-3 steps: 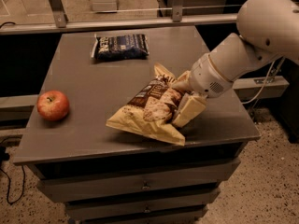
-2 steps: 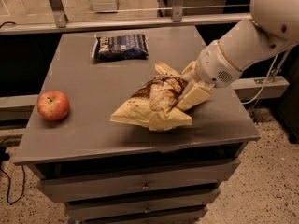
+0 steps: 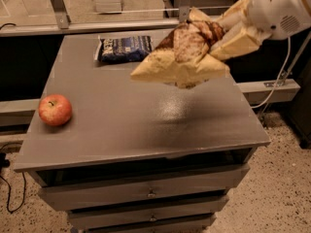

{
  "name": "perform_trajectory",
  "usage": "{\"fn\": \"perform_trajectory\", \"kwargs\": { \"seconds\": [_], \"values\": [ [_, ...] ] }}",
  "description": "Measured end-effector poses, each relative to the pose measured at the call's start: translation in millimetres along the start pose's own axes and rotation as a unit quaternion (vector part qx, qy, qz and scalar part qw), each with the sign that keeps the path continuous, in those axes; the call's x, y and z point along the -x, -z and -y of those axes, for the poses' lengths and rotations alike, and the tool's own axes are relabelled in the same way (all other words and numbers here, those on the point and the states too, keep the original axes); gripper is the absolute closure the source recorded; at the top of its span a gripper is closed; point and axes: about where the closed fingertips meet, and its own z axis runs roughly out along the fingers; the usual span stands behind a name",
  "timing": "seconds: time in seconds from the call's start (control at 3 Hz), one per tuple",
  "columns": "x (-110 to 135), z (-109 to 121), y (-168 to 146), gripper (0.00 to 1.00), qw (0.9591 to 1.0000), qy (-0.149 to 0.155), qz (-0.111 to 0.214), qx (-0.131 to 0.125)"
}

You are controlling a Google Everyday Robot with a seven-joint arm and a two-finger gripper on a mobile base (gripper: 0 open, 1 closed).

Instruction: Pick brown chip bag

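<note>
The brown chip bag [image 3: 182, 55] hangs in the air well above the grey cabinet top [image 3: 136, 110], crumpled, with its dark brown front up and pale yellow edges spread to the left. My gripper [image 3: 221, 33] comes in from the upper right and is shut on the bag's right end. Its pale fingers [image 3: 238, 38] clamp the bag from both sides.
A red apple [image 3: 55, 109] lies near the left edge of the top. A smaller dark blue bag [image 3: 124, 48] lies flat at the back. Drawers sit below the top. A cable [image 3: 279, 76] hangs at the right.
The gripper has risen and moved back to the right with the brown chip bag in it. The bag has left the cabinet top and now hangs clear above it.
</note>
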Motion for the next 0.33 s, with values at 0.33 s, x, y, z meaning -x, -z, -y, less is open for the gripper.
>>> {"fn": "perform_trajectory", "kwargs": {
  "seconds": [0.33],
  "values": [
    [8.2, 7.0, 9.7, 1.00, 0.9999, 0.007, 0.005, -0.013]
  ]
}}
